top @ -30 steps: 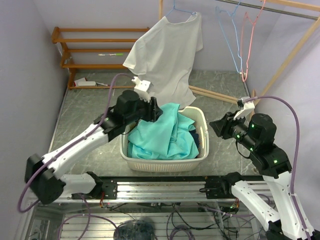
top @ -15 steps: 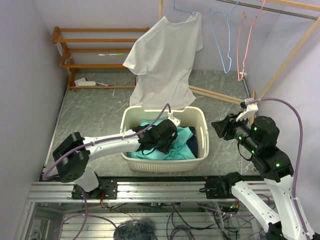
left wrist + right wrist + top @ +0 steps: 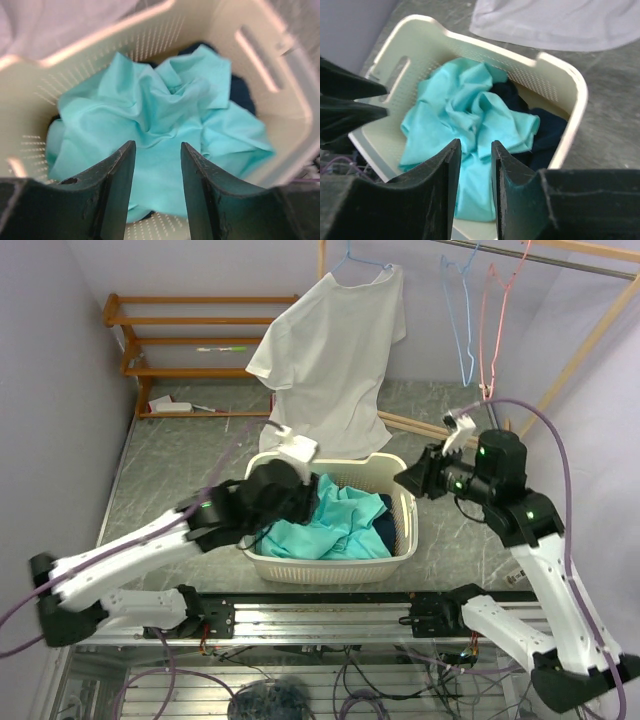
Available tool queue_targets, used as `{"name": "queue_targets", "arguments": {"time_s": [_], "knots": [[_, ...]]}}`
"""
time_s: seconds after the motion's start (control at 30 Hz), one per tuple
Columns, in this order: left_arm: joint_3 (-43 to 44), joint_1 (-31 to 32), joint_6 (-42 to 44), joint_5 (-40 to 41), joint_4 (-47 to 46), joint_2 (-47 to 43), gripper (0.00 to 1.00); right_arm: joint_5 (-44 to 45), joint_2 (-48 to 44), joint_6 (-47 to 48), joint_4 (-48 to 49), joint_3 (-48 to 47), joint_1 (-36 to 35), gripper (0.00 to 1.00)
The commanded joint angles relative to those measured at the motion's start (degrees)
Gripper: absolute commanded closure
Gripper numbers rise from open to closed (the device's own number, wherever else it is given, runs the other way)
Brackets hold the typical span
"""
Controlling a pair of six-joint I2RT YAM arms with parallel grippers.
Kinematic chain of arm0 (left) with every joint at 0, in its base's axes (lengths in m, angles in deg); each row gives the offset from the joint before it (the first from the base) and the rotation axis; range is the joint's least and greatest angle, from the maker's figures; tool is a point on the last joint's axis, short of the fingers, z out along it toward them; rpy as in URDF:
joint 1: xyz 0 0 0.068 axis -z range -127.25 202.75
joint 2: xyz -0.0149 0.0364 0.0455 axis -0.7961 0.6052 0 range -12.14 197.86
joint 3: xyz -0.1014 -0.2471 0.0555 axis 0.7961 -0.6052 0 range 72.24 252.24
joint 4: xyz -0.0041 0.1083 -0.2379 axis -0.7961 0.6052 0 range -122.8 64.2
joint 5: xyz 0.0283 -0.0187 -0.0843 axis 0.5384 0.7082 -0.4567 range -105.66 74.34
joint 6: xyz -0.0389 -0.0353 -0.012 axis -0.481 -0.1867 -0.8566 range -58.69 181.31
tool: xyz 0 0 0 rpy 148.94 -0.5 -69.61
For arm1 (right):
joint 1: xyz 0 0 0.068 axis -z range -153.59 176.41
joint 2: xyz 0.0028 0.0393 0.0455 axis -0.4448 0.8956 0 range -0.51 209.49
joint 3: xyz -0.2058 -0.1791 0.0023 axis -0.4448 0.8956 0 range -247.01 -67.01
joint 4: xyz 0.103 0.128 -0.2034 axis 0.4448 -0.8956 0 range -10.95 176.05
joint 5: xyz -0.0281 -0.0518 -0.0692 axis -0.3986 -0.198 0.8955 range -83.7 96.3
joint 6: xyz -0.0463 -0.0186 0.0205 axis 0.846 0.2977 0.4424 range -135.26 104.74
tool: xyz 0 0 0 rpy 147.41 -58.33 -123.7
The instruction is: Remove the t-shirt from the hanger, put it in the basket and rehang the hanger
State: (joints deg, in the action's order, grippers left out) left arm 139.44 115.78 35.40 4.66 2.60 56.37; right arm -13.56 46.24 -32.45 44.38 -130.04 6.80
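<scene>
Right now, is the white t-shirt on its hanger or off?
On. The white t-shirt hangs from the blue hanger, hem just behind the basket.

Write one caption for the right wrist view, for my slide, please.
Right gripper, fingers apart and empty, above a cream basket holding a turquoise garment; the white t-shirt hangs beyond it.

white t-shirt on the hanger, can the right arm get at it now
Probably yes: the right gripper hovers open by the basket, and nothing stands between it and the hem of the white t-shirt.
</scene>
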Motion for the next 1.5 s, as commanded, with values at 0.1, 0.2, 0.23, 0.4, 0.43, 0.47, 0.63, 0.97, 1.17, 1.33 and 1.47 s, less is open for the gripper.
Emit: {"name": "queue_targets", "arguments": {"time_s": [0.1, 0.2, 0.23, 0.4, 0.43, 0.47, 0.63, 0.97, 1.17, 1.33, 1.47], "knots": [[-1.49, 0.17, 2.11, 9.57, 0.5, -22.41, 0.45, -2.26, 16.23, -4.24, 9.23, -14.6, -9.09, 0.69], [-3.57, 0.23, 2.74, 15.88, 2.26, -29.75, 0.44, 14.85, 29.44, -1.58, 6.34, -30.29, -22.54, 0.59], [-4.34, 0.22, 2.55, 17.65, 3.24, -31.89, 0.44, 18.14, 36.65, -1.31, 3.92, -37.46, -24.29, 0.56], [-8.63, 0.12, -0.36, 21.72, 7.68, -40.89, 0.45, 28.87, 58.07, -1.6, -0.58, -67.88, -24.64, 0.18], [-9.56, 0.12, -1.71, 22.3, 8.48, -42.47, 0.45, 31.0, 60.73, -1.14, 0.69, -72.27, -24.6, 0.12], [-10.97, 0.12, -2.4, 21.98, 8.22, -44.37, 0.45, 32.53, 62.71, -0.71, 2.78, -74.92, -24.64, 0.08], [-17.86, 0.08, -2.66, 20.7, 5.4, -52.58, 0.46, 35.8, 62.35, -0.78, 21.95, -68.83, -23.46, 0.04], [-17.91, 0.09, -4.08, 19.43, 7.97, -53.65, 0.46, 37.81, 71.77, -5.31, 29.96, -76.06, -20.27, 0.07], [-17.84, 0.09, -4.5, 19.67, 8.61, -52.85, 0.45, 43.41, 77.49, -6.63, 32.17, -80.4, -19.43, 0.16], [-18.12, 0.08, -4.79, 19.72, 8.74, -53.31, 0.45, 48.37, 80.54, -5.77, 35.63, -82.47, -19.86, 0.23], [-18.1, 0.08, -5.11, 20.11, 9.07, -53.62, 0.45, 54.04, 79.58, -3.89, 34.01, -82.52, -20.73, 0.32]]}}
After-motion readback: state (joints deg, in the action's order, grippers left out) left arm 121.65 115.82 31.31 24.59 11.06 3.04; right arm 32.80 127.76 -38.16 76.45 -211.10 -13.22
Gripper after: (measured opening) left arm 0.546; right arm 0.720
